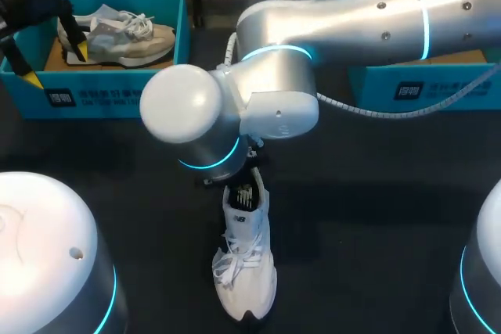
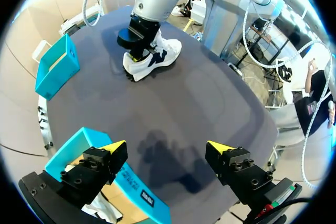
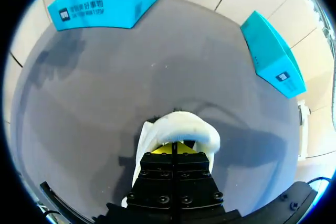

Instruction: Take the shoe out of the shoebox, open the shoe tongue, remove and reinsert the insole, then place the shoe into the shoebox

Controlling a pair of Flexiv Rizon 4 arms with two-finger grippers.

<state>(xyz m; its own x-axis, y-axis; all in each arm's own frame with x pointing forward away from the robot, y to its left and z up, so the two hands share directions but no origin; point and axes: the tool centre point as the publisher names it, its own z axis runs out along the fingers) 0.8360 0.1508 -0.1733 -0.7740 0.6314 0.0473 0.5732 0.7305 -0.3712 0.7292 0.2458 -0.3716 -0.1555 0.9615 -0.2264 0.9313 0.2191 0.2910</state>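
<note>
A white shoe (image 1: 246, 271) stands on the dark table, toe toward the front edge, laces loosely tied. My right arm reaches in over the middle, and my right gripper (image 3: 177, 148) points down into the shoe's heel opening (image 3: 181, 129), its yellow tips pressed together and shut inside. Whether anything lies between the tips is hidden. The left wrist view shows the same gripper (image 2: 137, 51) planted in the shoe (image 2: 152, 59). My left gripper (image 1: 55, 66) hangs open over the left blue shoebox (image 1: 117, 99), holding nothing (image 2: 167, 146).
The left shoebox holds a beige shoe (image 1: 125, 37). A second blue box (image 1: 423, 87) stands at the back right, partly behind my right arm. Bare dark table lies between the boxes and the white shoe.
</note>
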